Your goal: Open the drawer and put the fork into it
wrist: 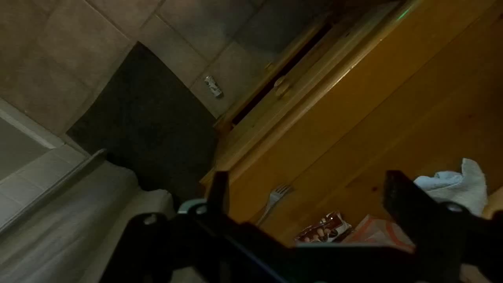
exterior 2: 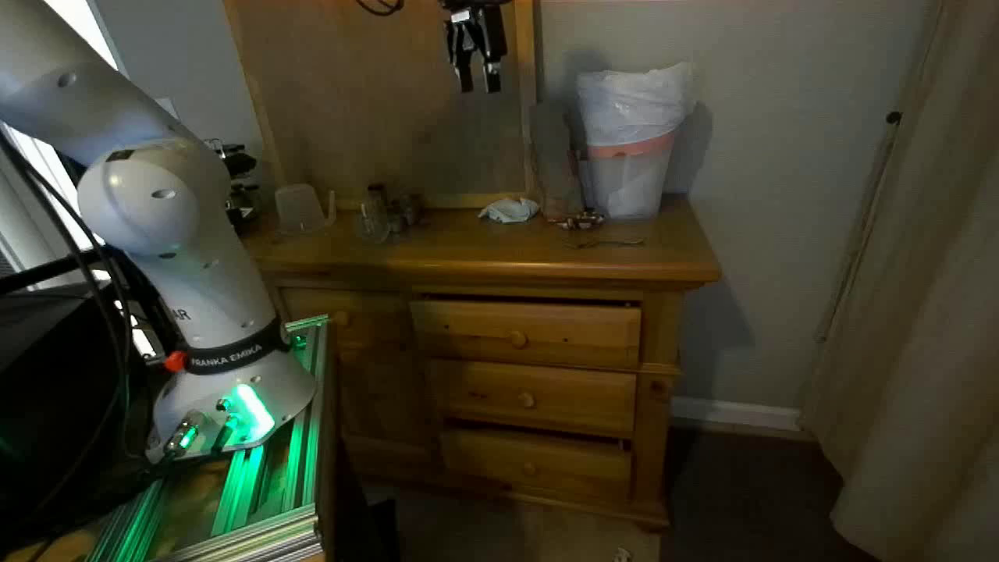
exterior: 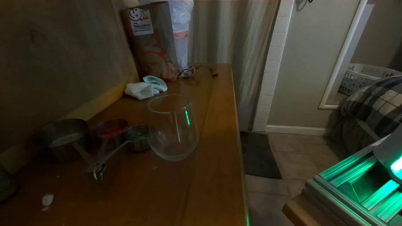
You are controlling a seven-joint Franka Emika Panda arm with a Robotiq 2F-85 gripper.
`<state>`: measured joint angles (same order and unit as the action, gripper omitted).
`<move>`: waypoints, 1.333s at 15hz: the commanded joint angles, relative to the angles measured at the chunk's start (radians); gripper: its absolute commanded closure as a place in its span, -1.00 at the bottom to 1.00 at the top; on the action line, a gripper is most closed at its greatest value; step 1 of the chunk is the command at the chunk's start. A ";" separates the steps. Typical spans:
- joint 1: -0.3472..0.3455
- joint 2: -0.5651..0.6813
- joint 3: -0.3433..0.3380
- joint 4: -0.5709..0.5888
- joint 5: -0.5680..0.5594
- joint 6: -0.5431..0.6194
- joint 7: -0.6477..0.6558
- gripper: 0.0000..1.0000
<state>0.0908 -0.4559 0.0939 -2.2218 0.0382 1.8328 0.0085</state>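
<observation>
The fork [wrist: 274,198] lies on the wooden cabinet top near its front edge; it also shows thin and dark in both exterior views [exterior 2: 609,243] [exterior: 214,72]. The top drawer [exterior 2: 577,336] has a round knob and a narrow dark gap above its front, so it looks slightly ajar. In the wrist view, drawer fronts [wrist: 271,104] show below the cabinet edge. My gripper [exterior 2: 479,87] hangs high above the cabinet top, pointing down. In the wrist view, the gripper [wrist: 307,175] is open and empty, with the fork seen between its fingers, well below them. Part of the fork's handle is hidden.
A clear glass [exterior: 172,128], measuring cups [exterior: 108,135], a pale cloth [exterior: 146,88], a paper bag [exterior: 150,44], a snack wrapper [exterior 2: 581,221] and a lined bin [exterior 2: 632,148] stand on the cabinet top. A middle drawer [exterior 2: 577,398] and a gapped bottom drawer [exterior 2: 577,468] lie below.
</observation>
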 commanded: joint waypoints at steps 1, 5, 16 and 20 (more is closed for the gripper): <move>0.001 0.001 -0.001 0.002 -0.001 -0.002 0.001 -1.00; 0.001 0.001 -0.001 0.002 -0.001 -0.002 0.001 -1.00; -0.056 0.152 -0.138 -0.196 0.121 0.248 -0.053 -1.00; -0.053 0.311 -0.206 -0.317 0.329 0.506 -0.227 -1.00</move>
<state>0.0398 -0.2463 -0.0667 -2.4724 0.2249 2.1954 -0.0897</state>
